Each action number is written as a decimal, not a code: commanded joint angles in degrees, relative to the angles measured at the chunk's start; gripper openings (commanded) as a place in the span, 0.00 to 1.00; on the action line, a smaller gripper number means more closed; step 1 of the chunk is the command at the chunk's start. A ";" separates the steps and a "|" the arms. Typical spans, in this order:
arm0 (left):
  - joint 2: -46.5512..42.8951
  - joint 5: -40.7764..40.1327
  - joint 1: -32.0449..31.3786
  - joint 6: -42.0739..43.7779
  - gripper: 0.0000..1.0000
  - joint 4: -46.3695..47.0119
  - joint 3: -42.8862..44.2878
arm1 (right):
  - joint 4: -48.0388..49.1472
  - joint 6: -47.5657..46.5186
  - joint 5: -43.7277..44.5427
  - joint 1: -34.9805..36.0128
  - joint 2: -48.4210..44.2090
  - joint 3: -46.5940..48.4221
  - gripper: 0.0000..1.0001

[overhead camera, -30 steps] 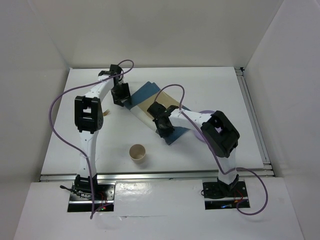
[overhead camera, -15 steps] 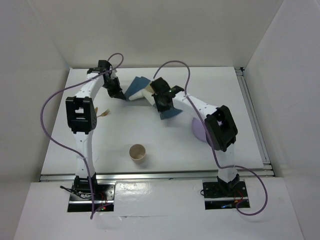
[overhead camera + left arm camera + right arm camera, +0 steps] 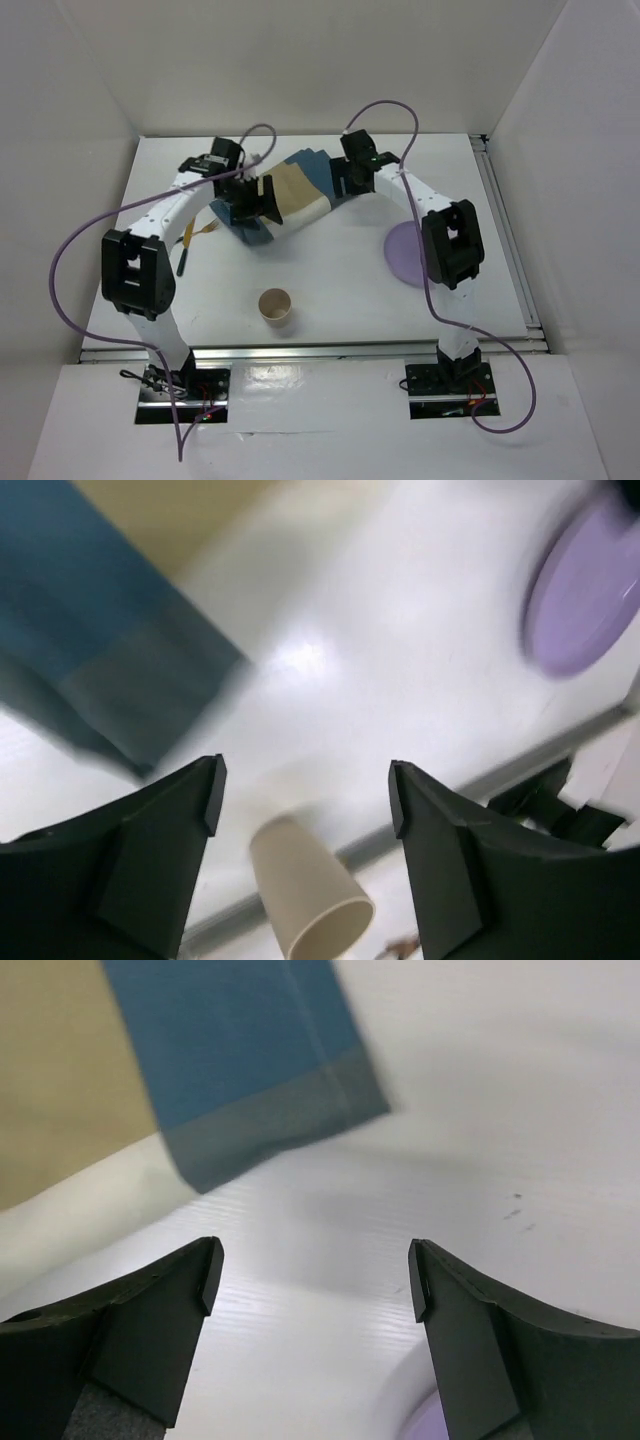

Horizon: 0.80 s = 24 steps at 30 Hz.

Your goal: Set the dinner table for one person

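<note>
The white dinner table carries a blue-and-tan striped placemat at the back middle, a little rumpled. My left gripper hangs open over the mat's near left corner. In the left wrist view the gripper holds nothing; below it are the mat's blue edge and a paper cup. My right gripper is open at the mat's right edge. In the right wrist view the gripper frames bare table, with the mat's blue corner just beyond.
A purple plate lies right of centre, and its rim shows in the right wrist view. The paper cup stands upright near the front. A wooden fork and a dark-handled utensil lie at the left. Metal rails edge the table.
The placemat went from lying diagonally at centre, to bunched between both shut grippers, to lying at the back middle. Both grippers have opened and let it go.
</note>
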 commanded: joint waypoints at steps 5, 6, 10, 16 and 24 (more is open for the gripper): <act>-0.31 -10.34 -0.27 1.73 0.79 -7.03 6.97 | -0.40 2.38 -2.82 -1.32 -5.20 0.59 0.81; 0.48 -10.35 2.26 1.20 0.65 -7.56 8.29 | -0.40 2.99 -4.13 -1.32 -5.89 0.60 0.78; 5.04 -9.82 8.34 -1.79 0.17 -5.64 10.24 | -0.40 3.00 -6.61 0.08 -7.13 1.21 0.57; 14.80 -8.68 13.45 -5.57 0.43 -3.18 15.24 | -3.91 5.90 -7.39 2.89 -9.93 -1.24 0.47; 28.60 -7.98 13.98 -6.98 0.61 -4.32 25.97 | -6.55 7.39 -5.56 2.89 -16.35 -9.50 0.50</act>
